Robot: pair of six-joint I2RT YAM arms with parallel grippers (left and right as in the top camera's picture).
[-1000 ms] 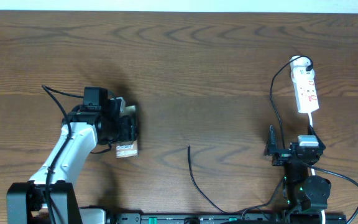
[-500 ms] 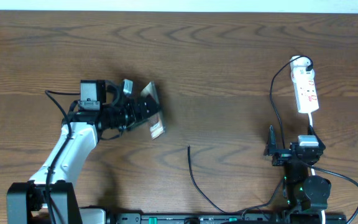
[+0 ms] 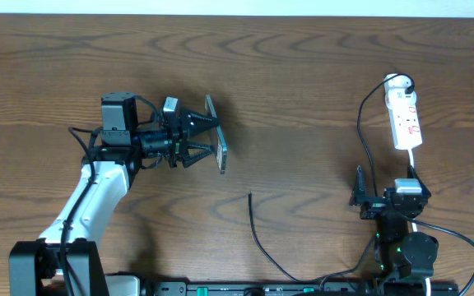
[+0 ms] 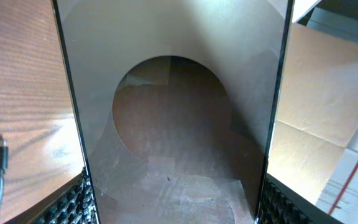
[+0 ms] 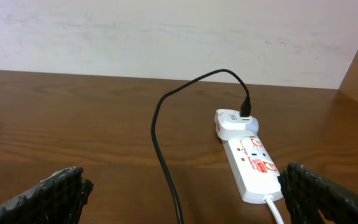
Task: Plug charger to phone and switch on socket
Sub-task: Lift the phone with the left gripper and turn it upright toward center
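- 2 grippers are mine. My left gripper (image 3: 206, 136) is pinching the phone (image 3: 216, 131) across its width, 1 finger on each long edge. My right gripper (image 5: 188, 199) is spread wide with nothing between its fingers.
- 1 phone. It sits left of the middle of the table (image 3: 303, 66), turned so the overhead view catches only a thin, slightly tilted sliver of it.
- In my left wrist view the phone's face fills the frame. It is glossy brownish-grey between 2 dark side edges and mirrors a large round shape. I cannot make out any lettering here.
- 1 charger (image 3: 256, 234), a thin black cable on the wood. Its small connector tip lies free, near the phone but apart from it, on the side toward my base.
- 1 socket (image 3: 405, 115), a white strip with red marks, at the far right and well apart from the phone. A round white plug sits at its far end with a black lead plugged in.
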